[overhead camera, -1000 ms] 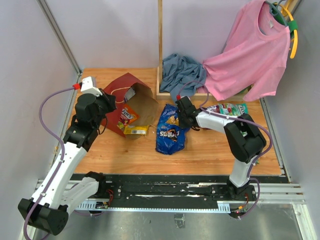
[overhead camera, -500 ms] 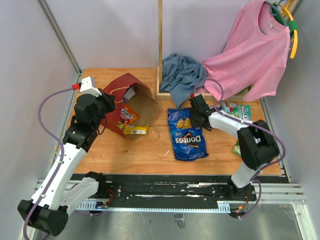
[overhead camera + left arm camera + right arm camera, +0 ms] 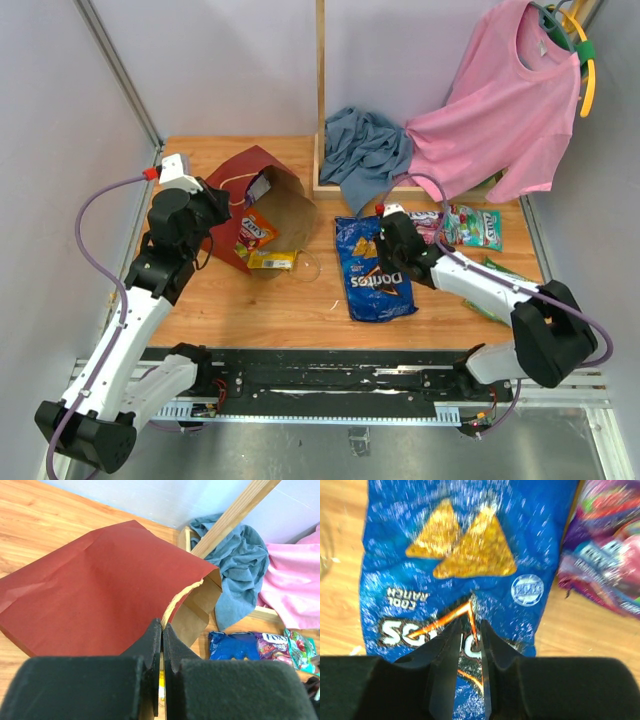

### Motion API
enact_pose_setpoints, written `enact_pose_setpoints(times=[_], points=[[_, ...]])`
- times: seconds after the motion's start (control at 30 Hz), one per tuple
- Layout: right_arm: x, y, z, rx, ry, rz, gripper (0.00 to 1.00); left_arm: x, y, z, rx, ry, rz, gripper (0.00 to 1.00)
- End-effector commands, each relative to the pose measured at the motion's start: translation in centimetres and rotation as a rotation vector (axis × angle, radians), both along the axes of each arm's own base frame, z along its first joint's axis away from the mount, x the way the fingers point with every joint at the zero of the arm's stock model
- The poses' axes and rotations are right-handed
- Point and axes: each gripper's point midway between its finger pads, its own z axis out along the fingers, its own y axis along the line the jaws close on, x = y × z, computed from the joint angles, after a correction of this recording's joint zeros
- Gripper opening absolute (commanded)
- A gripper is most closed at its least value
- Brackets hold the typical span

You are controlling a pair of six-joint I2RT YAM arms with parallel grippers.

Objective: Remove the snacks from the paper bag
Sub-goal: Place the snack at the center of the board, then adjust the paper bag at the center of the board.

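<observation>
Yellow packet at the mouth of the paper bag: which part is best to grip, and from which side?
Probably the outer end of the yellow packet, coming from above at the open side of the paper bag. It lies flat and that end sticks out of the bag; the inner end is crowded by an orange packet.

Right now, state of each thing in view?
paper bag: on side, mouth open, packets inside
Doritos bag: out, lying flat
green packet: out, lying flat
left gripper: shut on paper bag handle
right gripper: slightly open above Doritos bag
pink shirt: hanging
blue cloth: crumpled
</observation>
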Motion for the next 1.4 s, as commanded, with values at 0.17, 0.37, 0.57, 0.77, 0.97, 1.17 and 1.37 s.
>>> enact_pose_setpoints(times=[0.17,0.37,0.57,0.77,0.97,1.17,1.37], points=[[0.3,10.6,3.0,0.225,-0.057,0.202,0.40,-0.2,0.6,0.7,-0.004,-0.033,0.018,0.00],[3.1,17.6,2.7,0.451,-0.013,0.211,0.65,-0.2,0.5,0.4,-0.007,-0.027,0.014,0.00],[7.0,20.7,-0.1,0.465,0.015,0.175,0.69,-0.3,0.7,0.4,-0.004,-0.029,0.023,0.00],[8.8,21.7,-1.8,0.481,0.026,0.134,0.58,-0.2,0.9,0.3,0.003,-0.027,0.031,0.01],[9.3,22.1,-2.2,0.554,0.008,0.093,0.27,0.0,0.9,0.1,0.009,-0.020,0.038,0.00],[10.4,23.5,-3.2,0.617,0.014,0.064,0.07,0.4,1.4,0.2,0.022,-0.014,0.068,0.00],[12.4,25.5,-2.8,0.644,0.003,0.061,0.02,1.1,1.6,0.0,0.042,0.007,0.087,0.01]])
